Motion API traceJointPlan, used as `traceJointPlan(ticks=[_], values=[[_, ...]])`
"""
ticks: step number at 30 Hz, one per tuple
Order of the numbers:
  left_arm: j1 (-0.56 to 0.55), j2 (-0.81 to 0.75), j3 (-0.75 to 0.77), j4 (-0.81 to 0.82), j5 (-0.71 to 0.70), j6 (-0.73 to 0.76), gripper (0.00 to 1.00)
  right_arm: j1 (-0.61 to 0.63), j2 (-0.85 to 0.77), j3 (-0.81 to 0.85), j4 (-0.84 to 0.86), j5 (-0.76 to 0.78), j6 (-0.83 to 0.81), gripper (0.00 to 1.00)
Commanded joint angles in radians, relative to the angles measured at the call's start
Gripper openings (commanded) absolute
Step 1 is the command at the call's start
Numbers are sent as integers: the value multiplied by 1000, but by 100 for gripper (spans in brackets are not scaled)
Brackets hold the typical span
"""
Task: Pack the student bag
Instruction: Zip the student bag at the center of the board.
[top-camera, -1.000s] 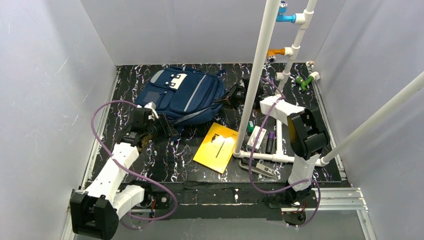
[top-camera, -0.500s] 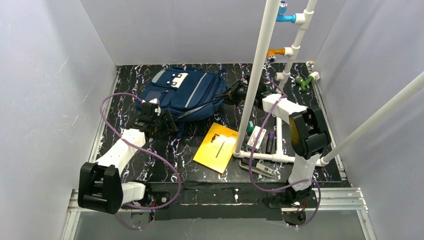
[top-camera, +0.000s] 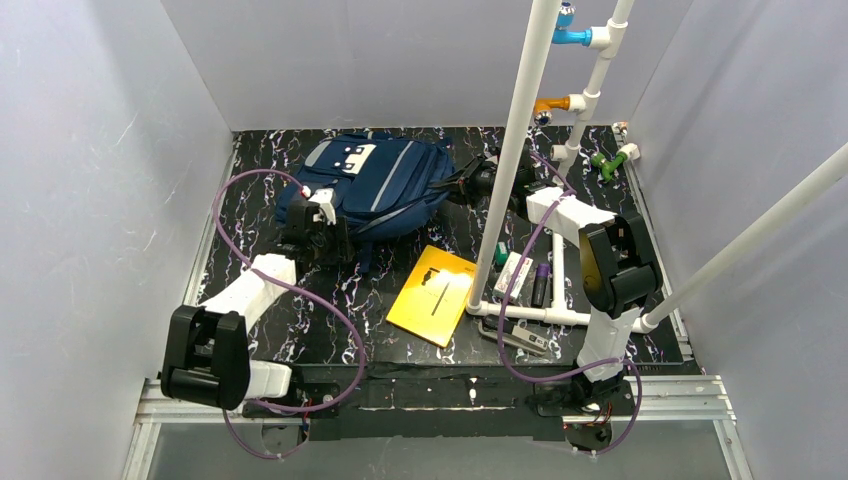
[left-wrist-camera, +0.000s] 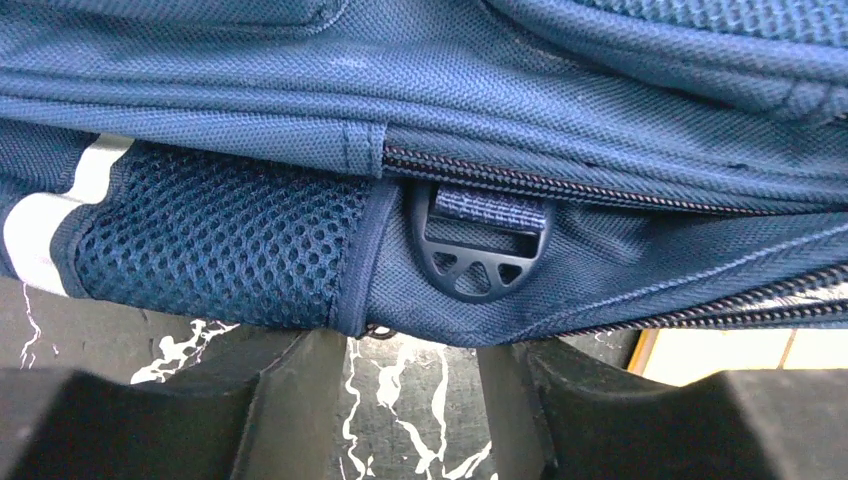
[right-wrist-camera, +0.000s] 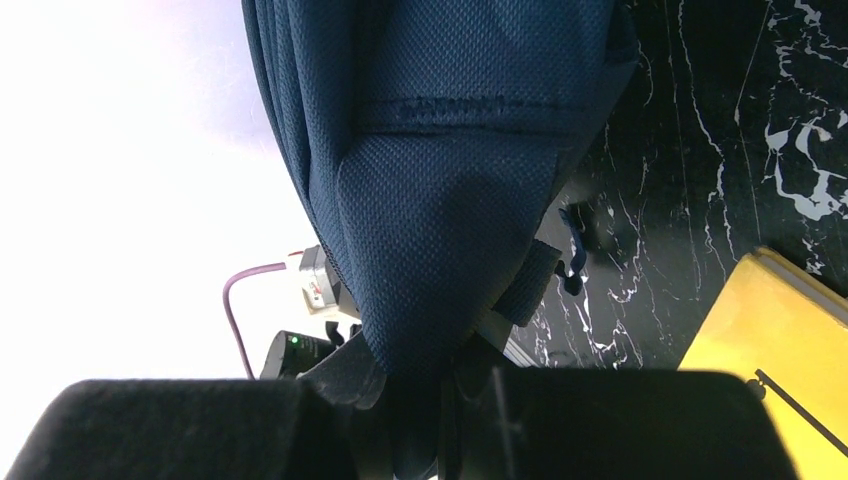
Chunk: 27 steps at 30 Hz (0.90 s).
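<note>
On a black, white-veined tabletop (top-camera: 330, 300) between pale grey walls: the student bag (top-camera: 375, 185), lying at far centre. Fold of its navy fabric at the right end clamped in the right gripper (right-wrist-camera: 440, 375); left gripper (left-wrist-camera: 415, 350) half parted, empty, right at the bag's near edge. Likely trouble: slipping out of that thin pinch (slick weave, heavy bag), or catching the D-shaped plastic buckle (left-wrist-camera: 478, 250) instead of the zipper (left-wrist-camera: 560, 185). Coarse woven nylon, open-holed mesh side pocket (left-wrist-camera: 215, 245), fine zipper teeth.
</note>
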Motion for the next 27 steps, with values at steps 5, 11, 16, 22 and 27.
traceJointPlan(ticks=[5,11,16,22,27], values=[[5,7,1,103,-75,75,35,-13,-34,52,209,-84,80,1],[4,-42,23,53,1,63,10,-13,-35,44,221,-84,76,1],[4,-25,122,-172,184,-42,0,-13,-55,-26,335,-41,78,1],[4,-135,88,-212,468,-199,0,-12,-56,-104,456,42,-28,1],[4,-200,99,-130,639,-324,0,17,-83,-213,642,156,-114,1]])
